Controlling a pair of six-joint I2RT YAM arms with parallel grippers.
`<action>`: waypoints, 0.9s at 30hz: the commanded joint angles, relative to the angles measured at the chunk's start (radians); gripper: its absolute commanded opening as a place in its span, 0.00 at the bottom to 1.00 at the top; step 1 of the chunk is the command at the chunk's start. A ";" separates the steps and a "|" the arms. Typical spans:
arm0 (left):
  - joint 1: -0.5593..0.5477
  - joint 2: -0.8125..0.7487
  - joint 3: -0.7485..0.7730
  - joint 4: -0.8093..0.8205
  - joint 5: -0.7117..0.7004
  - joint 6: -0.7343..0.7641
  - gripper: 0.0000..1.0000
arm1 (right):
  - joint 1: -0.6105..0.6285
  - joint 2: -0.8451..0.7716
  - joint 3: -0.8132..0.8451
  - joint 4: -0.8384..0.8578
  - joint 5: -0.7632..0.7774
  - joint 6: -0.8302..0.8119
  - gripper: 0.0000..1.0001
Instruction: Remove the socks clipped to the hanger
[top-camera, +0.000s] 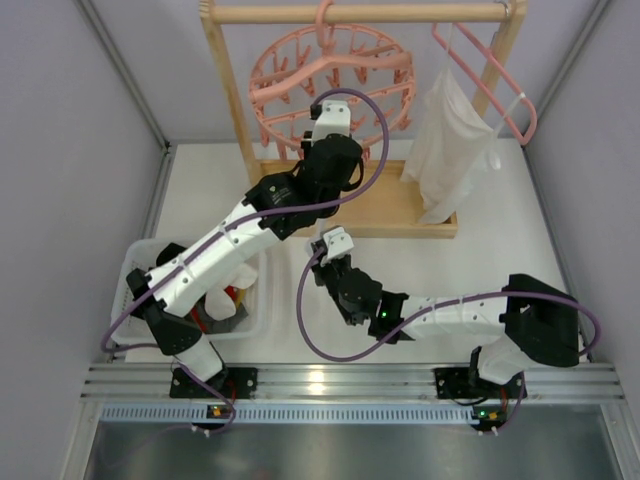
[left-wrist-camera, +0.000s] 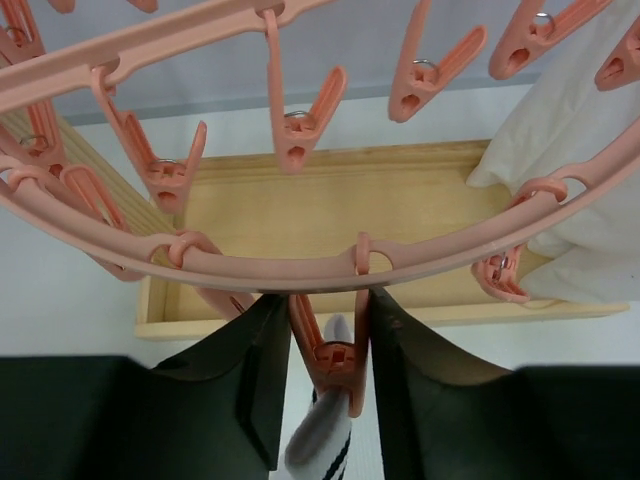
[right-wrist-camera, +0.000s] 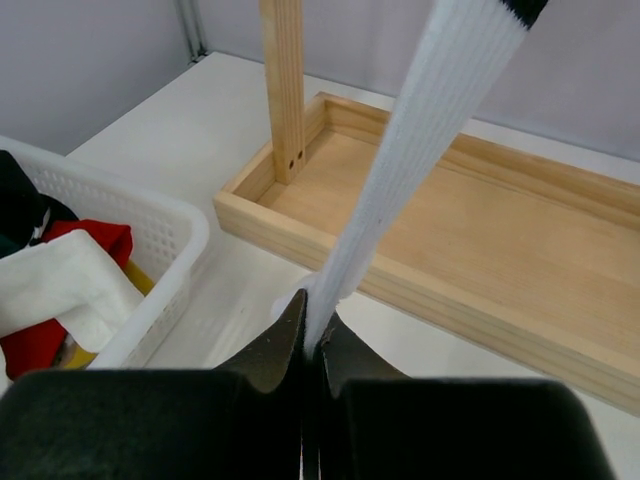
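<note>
Left gripper (left-wrist-camera: 328, 312) is up at the hanger (left-wrist-camera: 440, 262), which hangs from the rack rail at the far edge of the bench (right-wrist-camera: 170, 130). Its jaws are closing on one clip (left-wrist-camera: 335, 355), touching it on both sides. That clip holds the top of a white sock (right-wrist-camera: 400, 170) with black stripes.

I see the sock run down taut to the right gripper (right-wrist-camera: 314, 316). Those jaws are clamped on its lower end, well above the bench just in front of the rack's wooden base (right-wrist-camera: 520, 250).

Basket (right-wrist-camera: 160, 235) sits at the near left corner with red, white, black and yellow socks (right-wrist-camera: 60, 285) in it. White garment (top-camera: 450, 150) hangs to the right of the hanger.
</note>
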 joint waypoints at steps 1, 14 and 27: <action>0.013 0.016 0.045 0.043 -0.003 0.012 0.36 | 0.033 0.009 0.000 0.056 -0.004 -0.011 0.00; 0.033 0.013 0.026 0.043 0.055 -0.011 0.21 | 0.038 -0.060 -0.140 0.102 0.000 0.041 0.00; 0.033 -0.134 -0.075 0.043 0.178 -0.054 0.66 | -0.016 -0.277 -0.318 -0.005 -0.023 0.098 0.00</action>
